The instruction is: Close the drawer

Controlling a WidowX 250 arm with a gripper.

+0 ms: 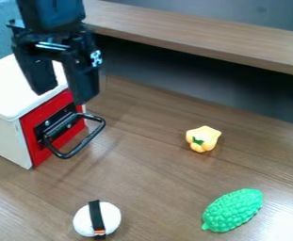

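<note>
Evidently the drawer [34, 121] sits in the white box [4, 136] at the left of the camera view, its red front against the box's opening and facing the lower right. I see no gap between the front and the box's near side wall. A black mounting plate [62, 113] is fixed to the front, and from it a black loop handle [88, 139] juts out over the wooden table [155, 164]. The white top of the box reaches to the upper edge of the red front.

Just above the handle hangs the black gripper [61, 96], its two fingers pointing down and standing wide apart, holding nothing. One finger is over the box top; the other is in front of the upper right part of the red front. I cannot tell whether that finger touches the drawer or handle. A small patch of white markings [96, 58] shows on the gripper's right side.

Further out, nearer the camera, lies a white rounded piece with a black band [97, 217], which bears a small orange patch at its lower end. Well apart to the right are a yellow pepper-shaped toy [202, 139] with a green mark and, nearer the camera, a bumpy green toy [233, 210]. A wooden shelf [199, 35] runs across the back, above a dark recess.
</note>
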